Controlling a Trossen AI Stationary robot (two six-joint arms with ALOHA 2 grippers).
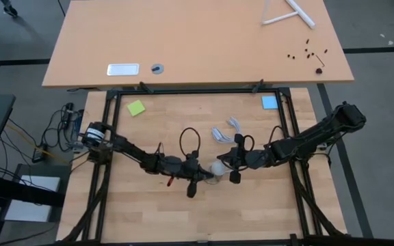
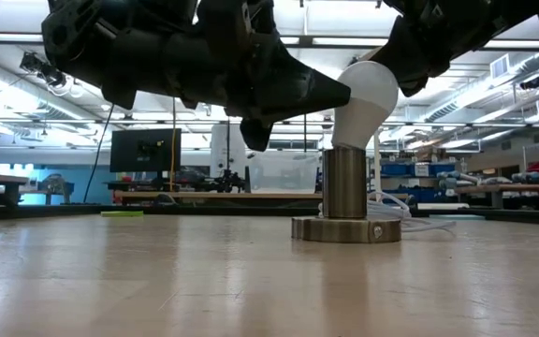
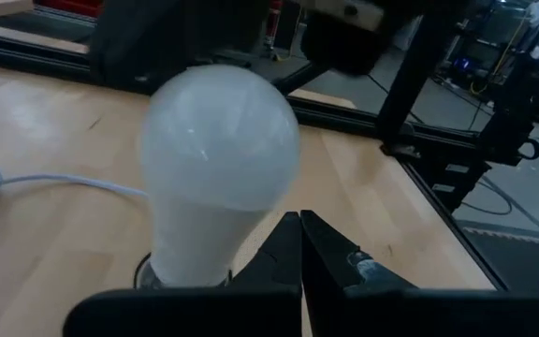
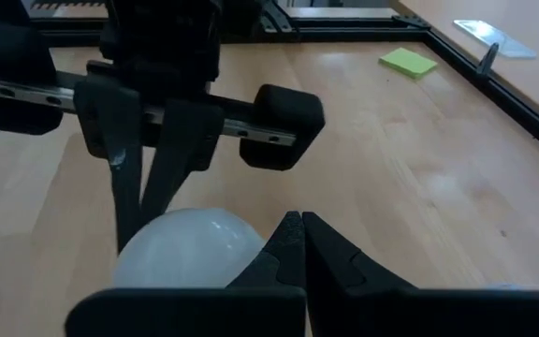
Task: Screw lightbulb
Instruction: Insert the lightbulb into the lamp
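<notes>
1. The left tool comes in from the desk's nine o'clock side. Its two fingers are pressed tight together, with nothing between them. In the left wrist view the joined tips sit just beside the lower part of the lightbulb. I cannot tell if they touch it.

2. The lightbulb is near the middle of the desk, between the two tools. It leans to one side in the metal socket, round end up. Its screw end is down inside the socket and cannot be seen.

3. A white cord lies on the desk at about twelve o'clock from the lightbulb.

4. The right tool comes in from the three o'clock side. Its fingers are squeezed shut too and hold nothing. In the right wrist view the closed tips are right next to the top of the lightbulb.

5. How far along: the lightbulb is already in the socket, so the big part looks done. I cannot tell if it is screwed in all the way. No tool has a hold on it. What may be left is a last turn, or just pulling both arms away.

6. A green note lies at ten o'clock and a blue note at two o'clock.
</notes>
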